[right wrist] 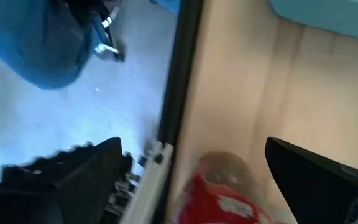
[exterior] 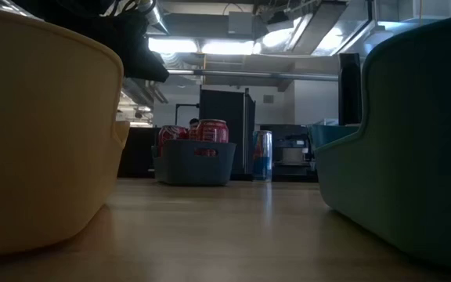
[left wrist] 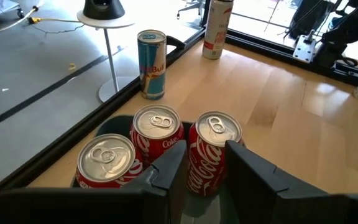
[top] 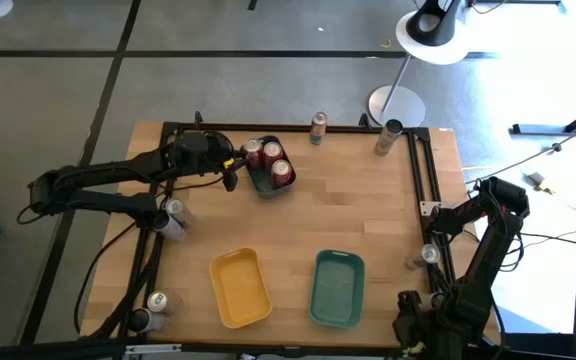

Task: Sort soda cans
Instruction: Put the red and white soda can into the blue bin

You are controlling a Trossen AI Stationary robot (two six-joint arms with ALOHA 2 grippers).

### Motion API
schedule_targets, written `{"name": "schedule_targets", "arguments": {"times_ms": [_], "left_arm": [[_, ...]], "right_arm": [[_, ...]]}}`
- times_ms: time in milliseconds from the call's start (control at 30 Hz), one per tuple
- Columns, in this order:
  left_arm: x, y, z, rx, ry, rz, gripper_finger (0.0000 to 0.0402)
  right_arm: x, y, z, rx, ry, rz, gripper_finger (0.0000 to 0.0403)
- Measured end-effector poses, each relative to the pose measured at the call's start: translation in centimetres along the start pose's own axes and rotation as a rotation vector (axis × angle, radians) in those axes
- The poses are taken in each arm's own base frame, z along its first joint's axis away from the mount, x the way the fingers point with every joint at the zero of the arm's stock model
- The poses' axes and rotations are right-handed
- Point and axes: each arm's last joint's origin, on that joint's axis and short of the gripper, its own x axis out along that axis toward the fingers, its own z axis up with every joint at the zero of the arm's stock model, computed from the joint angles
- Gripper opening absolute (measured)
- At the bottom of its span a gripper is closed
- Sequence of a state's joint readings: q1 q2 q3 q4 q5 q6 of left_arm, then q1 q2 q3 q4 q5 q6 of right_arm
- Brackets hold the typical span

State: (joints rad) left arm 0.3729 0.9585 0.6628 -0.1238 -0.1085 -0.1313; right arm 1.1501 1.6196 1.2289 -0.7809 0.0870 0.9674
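Three red soda cans [top: 269, 163] upright in dark blue tray [top: 265, 184], table's 12 o'clock sector. Left gripper [top: 230, 172] at tray's 9 o'clock edge, fingers parted narrowly, nothing held; nearest red can [left wrist: 211, 151] just beyond fingertips. Blue-silver can [left wrist: 151, 64] at table's far edge. Right gripper [right wrist: 191, 180] at table's 4 o'clock edge, jaws wide, red can [right wrist: 229, 193] between fingers, ungripped.

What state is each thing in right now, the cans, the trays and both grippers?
Red cans: three upright in dark blue tray.
Yellow tray: empty.
Teal tray: empty.
Left gripper: fingers narrowly apart, just short of one red can.
Right gripper: open above another red can.
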Motion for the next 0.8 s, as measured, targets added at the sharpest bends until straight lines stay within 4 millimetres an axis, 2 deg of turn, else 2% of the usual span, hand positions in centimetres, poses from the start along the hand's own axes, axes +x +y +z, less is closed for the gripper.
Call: {"name": "schedule_targets", "arguments": {"times_ms": [133, 233, 433, 600, 800], "left_arm": [[0.0, 0.0, 0.0, 0.000, 0.000, 0.000, 0.0100], [0.0, 0.0, 0.0, 0.000, 0.000, 0.000, 0.0100], [0.0, 0.0, 0.0, 0.000, 0.000, -0.001, 0.0100], [0.0, 0.0, 0.0, 0.000, 0.000, 0.000, 0.0100], [0.0, 0.0, 0.0, 0.001, 0.000, 0.000, 0.0100]], "right_arm": [[0.0, -0.7, 0.1, 0.070, 0.057, -0.029, 0.0395], [-0.2, -1.8, 0.5, 0.107, 0.165, -0.039, 0.0395], [-3.0, -3.0, 2.1, -0.020, 0.278, -0.109, 0.0395], [-4.2, -2.3, 2.0, -0.092, 0.318, -0.060, 0.0394], [-2.8, -0.7, 0.8, -0.150, 0.344, -0.061, 0.0394]]}}
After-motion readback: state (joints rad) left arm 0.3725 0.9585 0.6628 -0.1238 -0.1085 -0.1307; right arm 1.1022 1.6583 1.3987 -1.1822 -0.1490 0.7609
